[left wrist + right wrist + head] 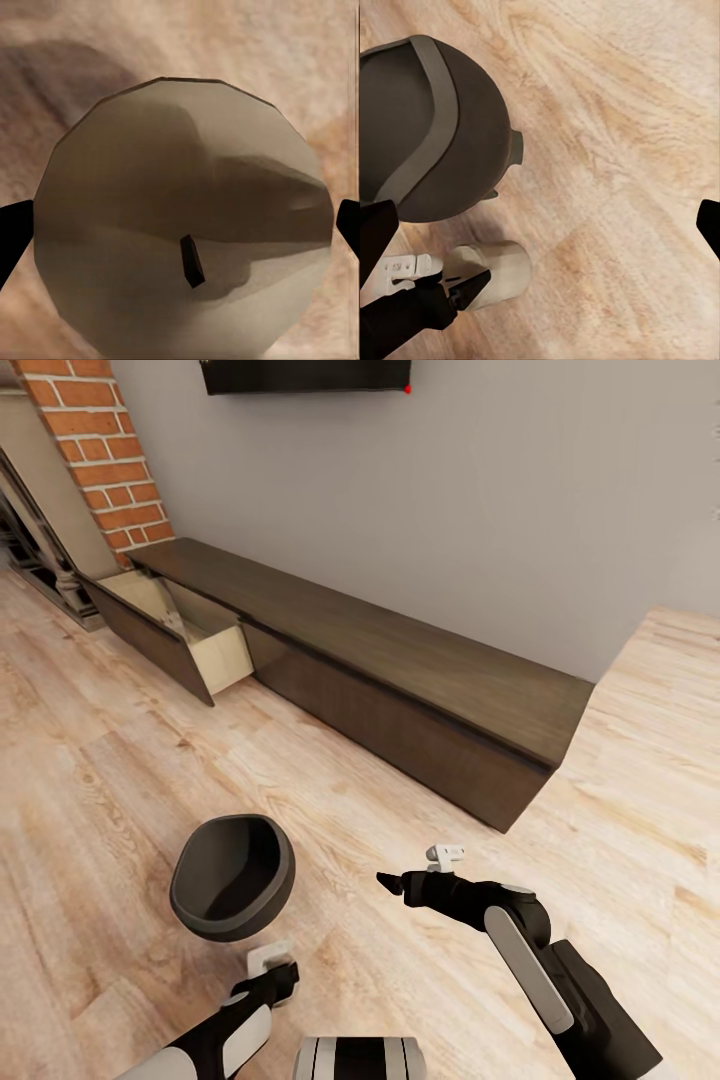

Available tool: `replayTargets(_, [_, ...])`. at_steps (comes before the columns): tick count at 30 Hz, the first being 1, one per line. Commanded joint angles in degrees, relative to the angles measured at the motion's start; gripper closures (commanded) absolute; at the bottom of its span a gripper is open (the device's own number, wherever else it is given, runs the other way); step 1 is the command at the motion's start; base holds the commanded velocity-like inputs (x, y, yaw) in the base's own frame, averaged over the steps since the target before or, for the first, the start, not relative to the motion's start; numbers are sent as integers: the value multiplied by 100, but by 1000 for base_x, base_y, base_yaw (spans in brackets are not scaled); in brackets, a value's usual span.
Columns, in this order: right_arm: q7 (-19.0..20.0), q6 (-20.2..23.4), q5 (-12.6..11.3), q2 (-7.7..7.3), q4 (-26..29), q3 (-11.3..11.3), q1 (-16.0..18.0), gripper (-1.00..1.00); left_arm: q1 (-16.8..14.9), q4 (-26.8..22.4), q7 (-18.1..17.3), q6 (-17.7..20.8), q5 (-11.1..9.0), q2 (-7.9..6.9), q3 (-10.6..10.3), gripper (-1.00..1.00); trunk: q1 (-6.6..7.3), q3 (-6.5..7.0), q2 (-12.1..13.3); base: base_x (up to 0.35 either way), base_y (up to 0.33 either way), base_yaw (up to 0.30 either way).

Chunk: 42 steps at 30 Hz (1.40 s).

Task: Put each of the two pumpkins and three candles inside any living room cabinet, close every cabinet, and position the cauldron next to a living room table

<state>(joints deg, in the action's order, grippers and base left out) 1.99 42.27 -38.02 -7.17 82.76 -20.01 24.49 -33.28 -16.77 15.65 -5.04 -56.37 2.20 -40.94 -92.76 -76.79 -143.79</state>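
The cauldron (232,876) stood on the wooden floor (90,780), near the robot. The left gripper (272,972) was just beside it, jaws spread around 1 candle (184,247), contact unclear. The right gripper (412,872) hovered open and empty. The cabinet (400,690) lay along the far wall, its left drawer (190,622) open.

A brick pillar (95,455) meets the grey wall (450,490); perhaps a television (305,374) above.
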Motion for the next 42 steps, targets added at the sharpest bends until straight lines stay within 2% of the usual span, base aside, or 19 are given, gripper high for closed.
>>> replayTargets(1, [21, 19, 23, -3, 3, -3, 3, -100, -3, -11, 25, -23, -74, -1, -43, 100, 3, 19, 0, -5, 0, 0])
replayTargets(17, [21, 27, 23, -3, 3, -2, 3, -100, -3, -28, 52, 74, -172, -3, 31, 100, 44, 373, 22, -3, 0, 0])
replayTargets(24, [21, 27, 23, -3, -1, 3, 3, -100, -3, -8, 47, 74, -193, -24, 46, 100, 63, 528, 31, -167, 0, 0])
replayTargets(29, [20, 27, 23, -3, -5, 6, 4, -100, -3, 7, 44, 82, -192, -66, 296, 100, 75, 639, 38, -140, 0, 0])
replayTargets(31, [21, 27, 23, -3, -5, 6, 3, -100, -3, 7, 44, 82, -191, -68, 334, 100, 81, 684, 40, -35, 0, 0])
replayTargets(42, [15, 17, 24, 3, -208, 11, 3, -100, -3, 41, 35, 83, -198, -134, 384, 100, 109, 927, 55, -121, 0, 0])
